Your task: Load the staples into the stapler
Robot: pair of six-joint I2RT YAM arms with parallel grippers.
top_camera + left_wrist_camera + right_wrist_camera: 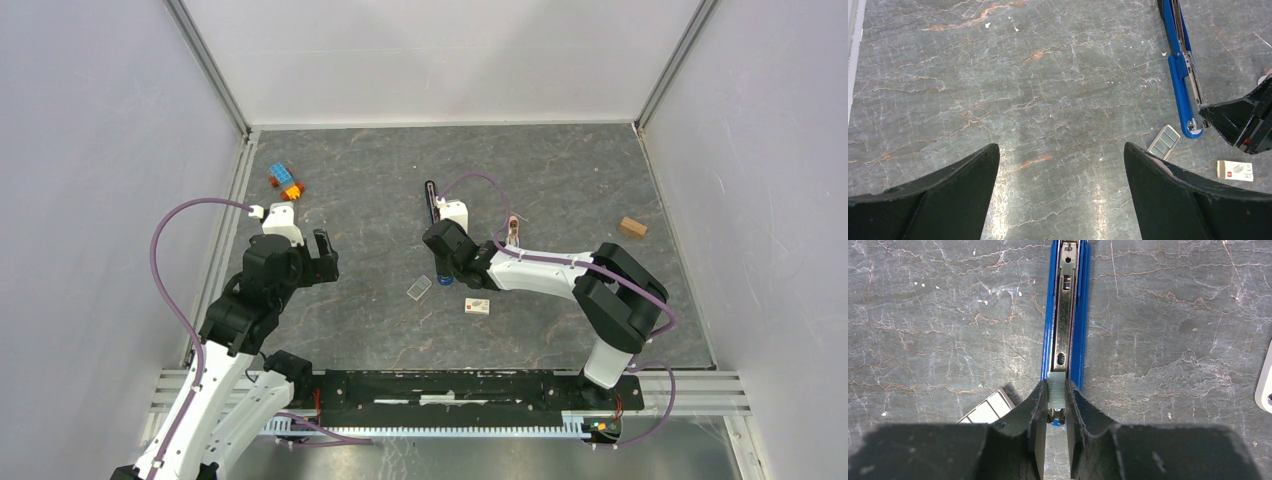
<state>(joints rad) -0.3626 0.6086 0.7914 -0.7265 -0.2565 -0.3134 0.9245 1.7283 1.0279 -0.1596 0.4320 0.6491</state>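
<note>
The blue stapler (1081, 315) lies opened out flat, its metal channel facing up; in the top view it (431, 200) runs from the table's middle toward the near side. My right gripper (1056, 396) is shut on a short silvery strip of staples (1057, 389), held just over the near end of the channel. In the left wrist view the stapler (1180, 75) is at the upper right, well away from the left gripper. That left gripper (1062, 150) hangs open over bare table, nothing between its fingers (1168, 185).
A small flat see-through case (419, 289) with silvery sections lies just left of the stapler's near end. A pink-and-white piece (477, 306) sits near the right arm. Toy bricks (286, 181) lie at the back left, and a wooden block (631, 227) at the right.
</note>
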